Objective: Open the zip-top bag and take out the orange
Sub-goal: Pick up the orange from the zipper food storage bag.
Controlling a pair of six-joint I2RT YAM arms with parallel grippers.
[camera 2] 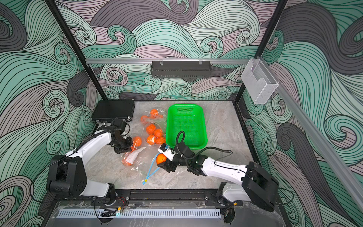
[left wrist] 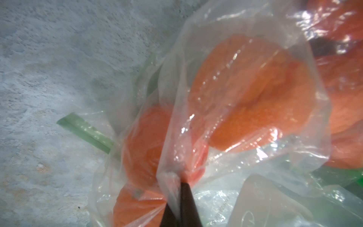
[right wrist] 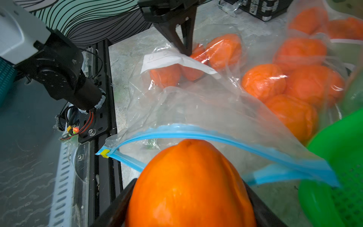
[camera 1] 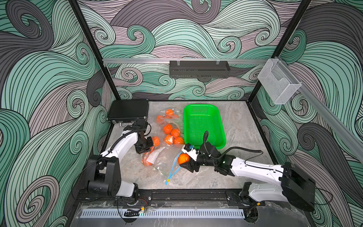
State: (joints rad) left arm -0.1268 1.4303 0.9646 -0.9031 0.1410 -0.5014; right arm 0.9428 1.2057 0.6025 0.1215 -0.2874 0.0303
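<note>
The clear zip-top bag (camera 1: 161,163) lies on the table, and its blue zip (right wrist: 196,133) gapes open. My right gripper (camera 1: 182,159) is shut on a smooth orange (camera 1: 183,158), held right at the bag's mouth; in the right wrist view the orange (right wrist: 188,176) fills the space between both black fingers (right wrist: 117,202). My left gripper (left wrist: 179,185) is shut on a fold of the bag's plastic at its far end, beside the white label (right wrist: 172,61). More oranges (camera 1: 147,161) sit inside that end.
A green mesh basket (camera 1: 204,125) stands just behind my right gripper. Other clear bags of oranges (camera 1: 171,134) lie between it and my left arm. A black case (camera 1: 128,110) sits at the back left. The table's front rail runs close by.
</note>
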